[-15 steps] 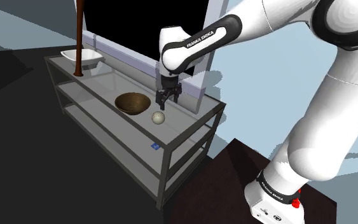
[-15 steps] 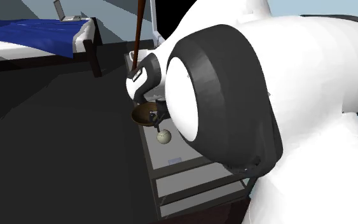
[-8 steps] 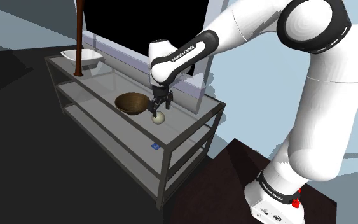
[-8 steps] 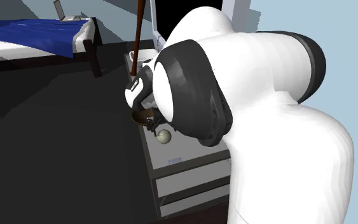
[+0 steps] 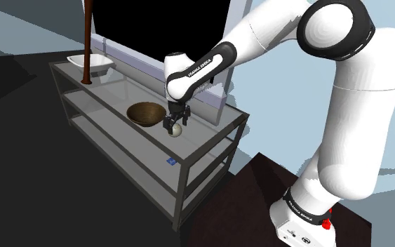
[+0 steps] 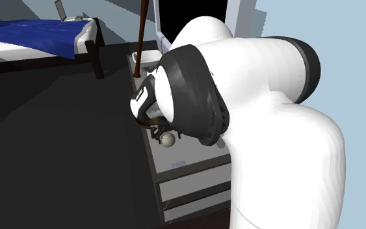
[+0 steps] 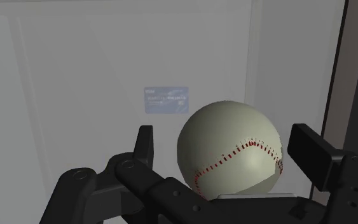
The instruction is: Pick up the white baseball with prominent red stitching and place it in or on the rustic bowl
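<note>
The off-white baseball (image 5: pixel 177 130) with red stitching rests on the glass top of the shelf table (image 5: pixel 217 133), just to the right of the brown bowl (image 5: pixel 146 113) in the shoulder view. My gripper (image 5: pixel 174 127) has come straight down over the ball and is open. In the wrist view the ball (image 7: pixel 229 149) sits between the two black fingers (image 7: pixel 145 144), closer to the right one, and neither finger presses on it. In the second exterior view the ball (image 6: pixel 168 140) shows just below the gripper (image 6: pixel 158 133), while the arm covers most of the bowl (image 6: pixel 143 120).
A white tray (image 5: pixel 92 64) and a brown post (image 5: pixel 87 42) stand at the table's far end. A blue card (image 5: pixel 170 162) lies on a lower shelf. The table's dark frame edge (image 5: pixel 236 128) is close to the ball. Behind the table is a black area (image 5: pixel 161 24).
The arm has come down from above the table. The open gripper moved left and lowered until its fingers straddle the ball. Ball and bowl have not moved.
</note>
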`<action>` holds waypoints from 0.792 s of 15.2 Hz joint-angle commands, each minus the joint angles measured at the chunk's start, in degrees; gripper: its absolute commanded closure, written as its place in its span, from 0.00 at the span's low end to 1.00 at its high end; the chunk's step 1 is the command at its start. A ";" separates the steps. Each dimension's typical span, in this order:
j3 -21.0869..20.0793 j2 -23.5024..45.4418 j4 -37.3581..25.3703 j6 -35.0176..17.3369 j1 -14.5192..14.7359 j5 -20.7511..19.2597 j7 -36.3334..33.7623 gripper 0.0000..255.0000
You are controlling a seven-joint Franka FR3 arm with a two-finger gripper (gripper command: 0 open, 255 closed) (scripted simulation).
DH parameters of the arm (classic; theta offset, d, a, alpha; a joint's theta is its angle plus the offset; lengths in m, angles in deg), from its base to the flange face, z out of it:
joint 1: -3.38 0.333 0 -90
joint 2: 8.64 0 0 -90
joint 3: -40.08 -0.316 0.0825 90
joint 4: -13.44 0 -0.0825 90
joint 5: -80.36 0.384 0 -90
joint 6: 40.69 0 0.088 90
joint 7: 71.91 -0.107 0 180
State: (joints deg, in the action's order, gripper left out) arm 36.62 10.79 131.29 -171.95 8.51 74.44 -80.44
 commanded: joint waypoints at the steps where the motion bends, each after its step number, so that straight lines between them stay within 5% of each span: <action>1: 0.01 0.02 0.05 -0.09 0.00 -0.01 0.00 0.00; 4: 0.01 0.02 0.05 -0.08 0.00 -0.01 0.00 0.00; 5: 0.01 0.02 0.05 -0.08 0.00 -0.01 0.00 1.00; 12: 0.00 0.01 0.05 -0.07 0.00 -0.01 -0.01 1.00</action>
State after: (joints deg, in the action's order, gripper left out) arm 36.62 10.81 131.34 -172.02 8.51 74.43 -80.44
